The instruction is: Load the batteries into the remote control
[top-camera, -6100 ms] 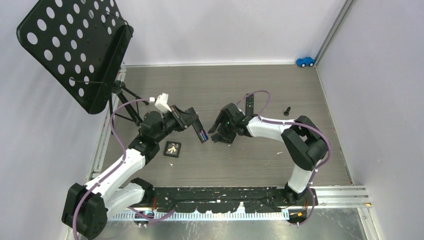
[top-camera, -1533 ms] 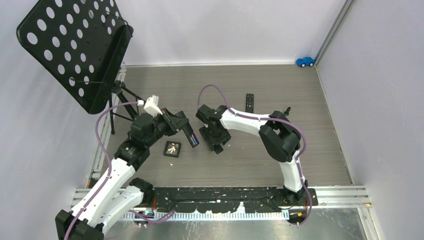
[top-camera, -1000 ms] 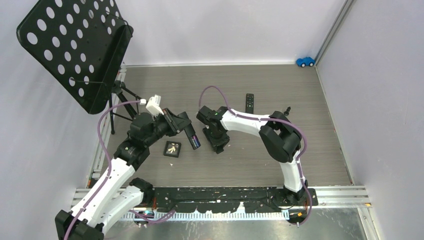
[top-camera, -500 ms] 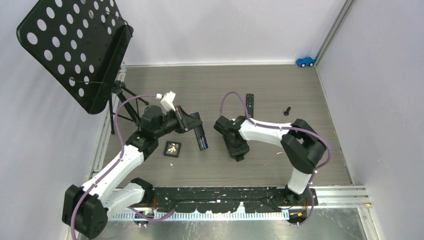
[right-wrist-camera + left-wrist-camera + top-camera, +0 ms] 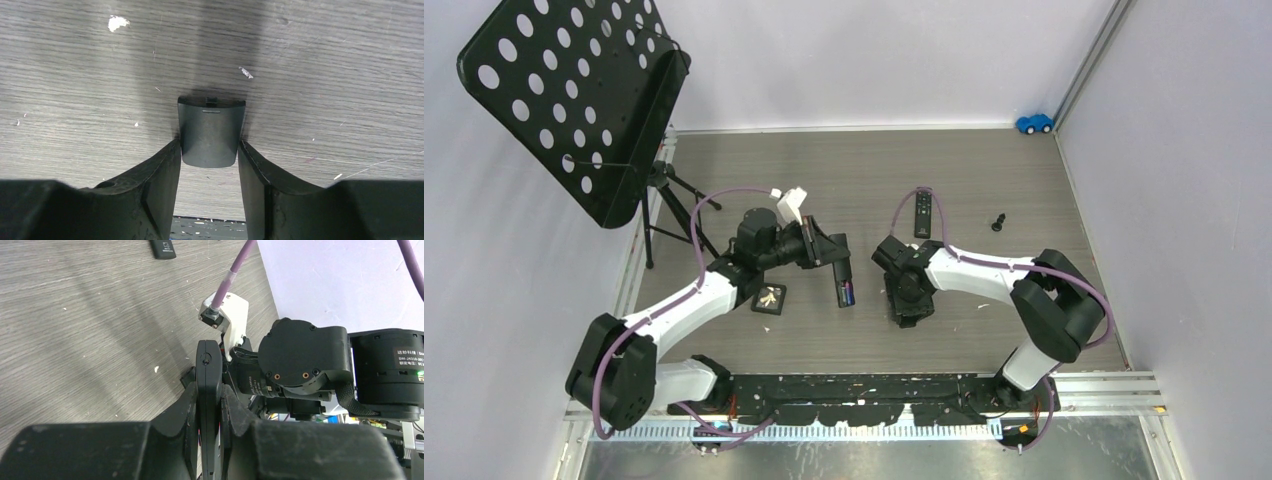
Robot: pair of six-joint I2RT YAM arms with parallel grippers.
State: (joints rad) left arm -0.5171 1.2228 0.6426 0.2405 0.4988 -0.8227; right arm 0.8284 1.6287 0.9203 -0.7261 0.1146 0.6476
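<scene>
- Since the earlier frames the left arm has swung right, carrying the remote control (image 5: 844, 285) toward the middle of the tabletop (image 5: 1024, 180). The right arm has pulled away from beside it and now sits low over the cover plate (image 5: 210, 132).
- Left jaws: clamped narrow on the remote control, which sits edge-on between the pads in the left wrist view. It seems lifted off the tabletop, free end pointing toward the near edge.
- Batteries (image 5: 848, 293): only a small blue-red patch shows in the remote's open back in the top view. They look seated there, but the count can't be told.
- Right jaws: parted, straddling the cover plate, pads at its two side edges. The plate lies flat on the tabletop with its latch tab pointing away. Can't tell if they pinch it or just stand beside it.
- Handling, judged: the batteries are tiny, light, rigid, smooth and round, so they are likely to roll and slip. Take one across mid-barrel with narrow jaws, not by the ends.
- The cover plate is thin, stiff, light and flush to the surface. Take it by the side edges with a light squeeze; it may skid or flip.
- Step, judged: batteries look loaded, cover likely next.
- Also there: second remote (image 5: 923, 212) on the far side, well apart, and a small black square with pale bits (image 5: 770, 298) just beside the left arm, contents unclear.
</scene>
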